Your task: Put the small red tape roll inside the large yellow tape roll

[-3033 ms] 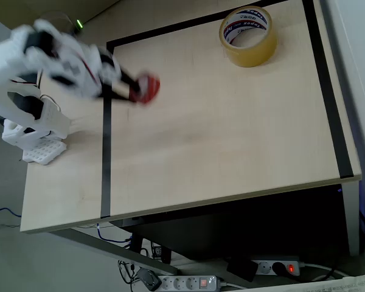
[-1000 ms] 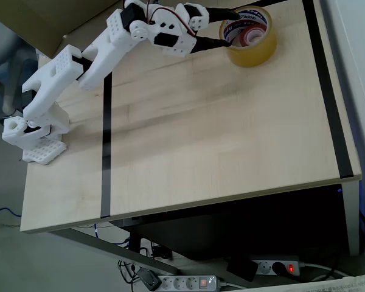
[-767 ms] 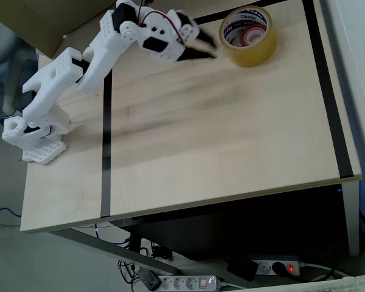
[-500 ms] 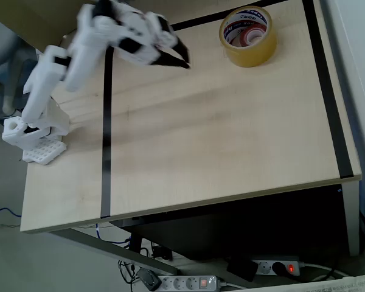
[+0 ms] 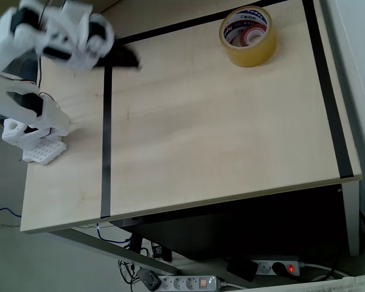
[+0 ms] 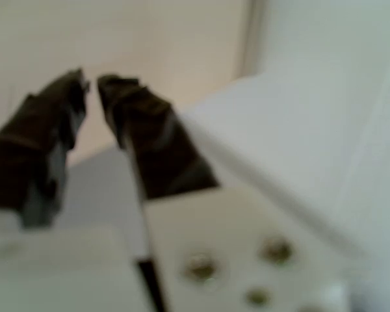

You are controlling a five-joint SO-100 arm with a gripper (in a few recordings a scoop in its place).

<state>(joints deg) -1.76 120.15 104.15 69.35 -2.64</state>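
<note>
Small red tape roll [image 5: 253, 38] seems to sit in the hole of the large yellow tape roll [image 5: 250, 56], at the upper right of the overhead view. Just a bit of red shows in there, so I am not fully sure.

Closest to the wrist camera, the tool [image 6: 91, 84] has its two dark fingers almost pressed together. A thin gap is left at the tips, and nothing is pinched between them. That picture is blurry.

From above, the tool hangs over the upper left of the bench [image 5: 219, 140], well apart from both rolls. It is blurry there too.

I think the putting-in step is done. The next move is only for the arm to go home to its white base [image 5: 35, 137] at the left edge. It needs no careful aim.

Nothing stands in the way. Black tape lines [image 5: 106, 140] mark a box on the bench. Power strips [image 5: 188, 282] lie on the floor at the bottom of the picture. The yellow roll sits close to the far black line.
</note>
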